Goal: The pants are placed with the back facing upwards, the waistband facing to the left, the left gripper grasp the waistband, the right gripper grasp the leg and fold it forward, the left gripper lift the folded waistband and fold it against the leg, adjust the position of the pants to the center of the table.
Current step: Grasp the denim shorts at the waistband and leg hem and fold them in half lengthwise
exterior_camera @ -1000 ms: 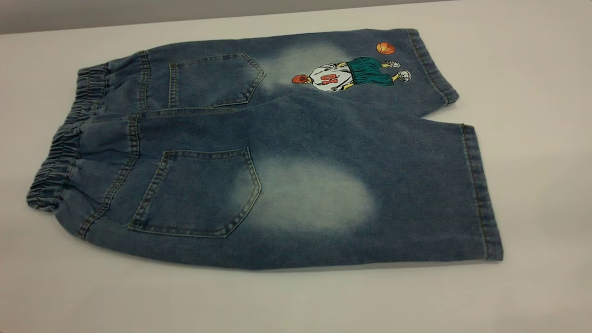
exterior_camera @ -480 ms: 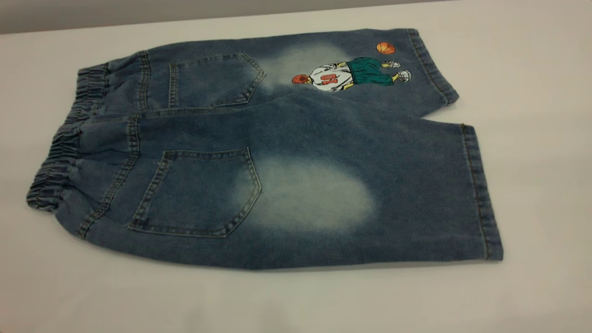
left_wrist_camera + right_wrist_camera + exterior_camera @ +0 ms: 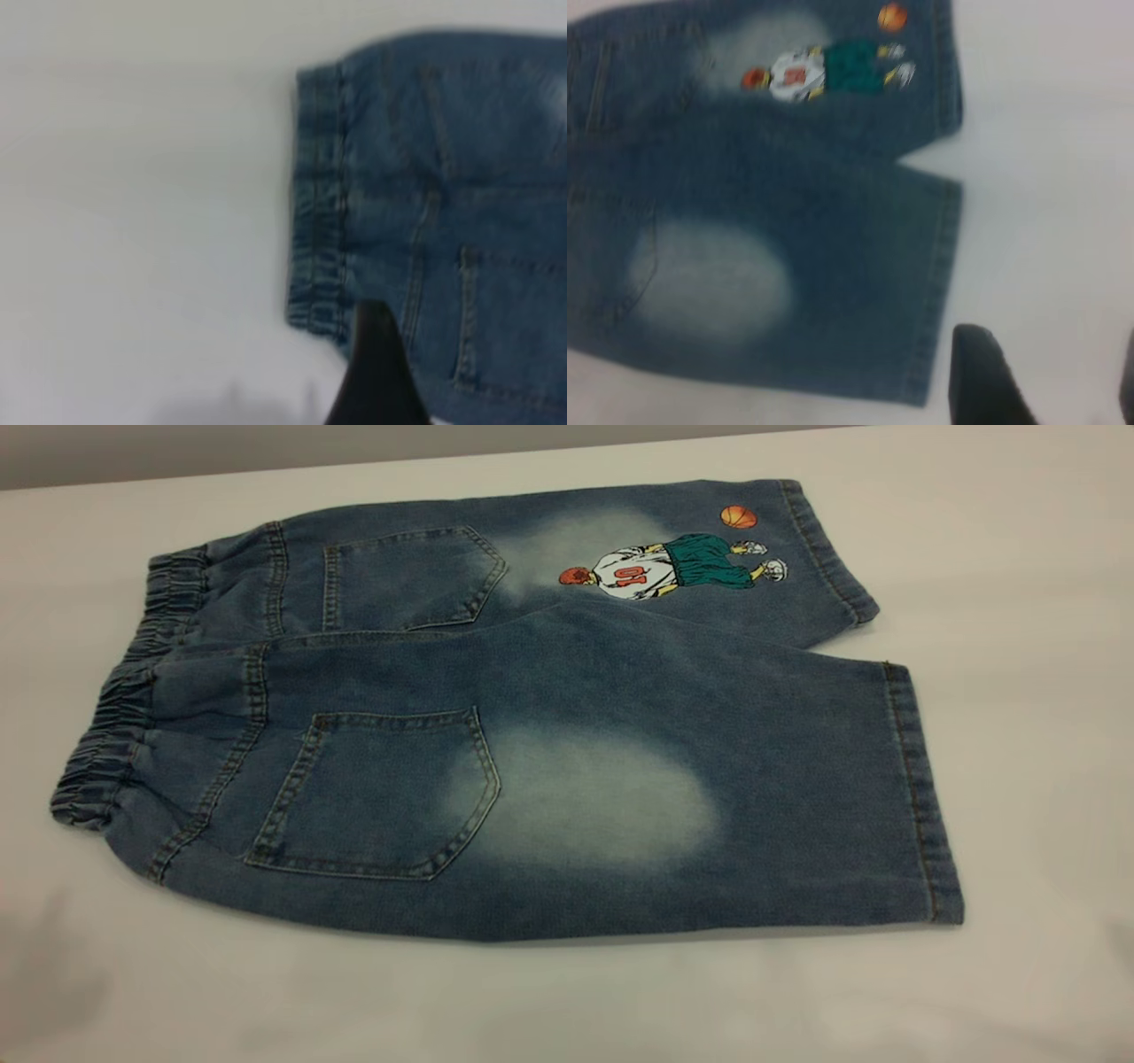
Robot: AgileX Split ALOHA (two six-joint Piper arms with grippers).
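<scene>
The pants [image 3: 532, 717] lie flat on the white table [image 3: 1019, 558], back up, with the elastic waistband [image 3: 115, 726] at the left. The leg [image 3: 753, 797] with the pale oval is nearest the camera; the printed leg [image 3: 709, 558] lies behind it. Neither gripper shows in the exterior view. In the left wrist view my left gripper [image 3: 469, 372] hovers over the waistband [image 3: 321, 204] corner, one dark finger [image 3: 376, 372] showing, open and holding nothing. In the right wrist view my right gripper [image 3: 1054, 363] is open over bare table just beyond the hem of the leg [image 3: 935, 292].
Bare tabletop [image 3: 567, 1001] runs all round the pants, widest along the near side and at the right. The table's far edge [image 3: 266, 469] meets a grey wall.
The pants have not moved. Faint shadows have crept onto the table at the near left and near right corners of the exterior view.
</scene>
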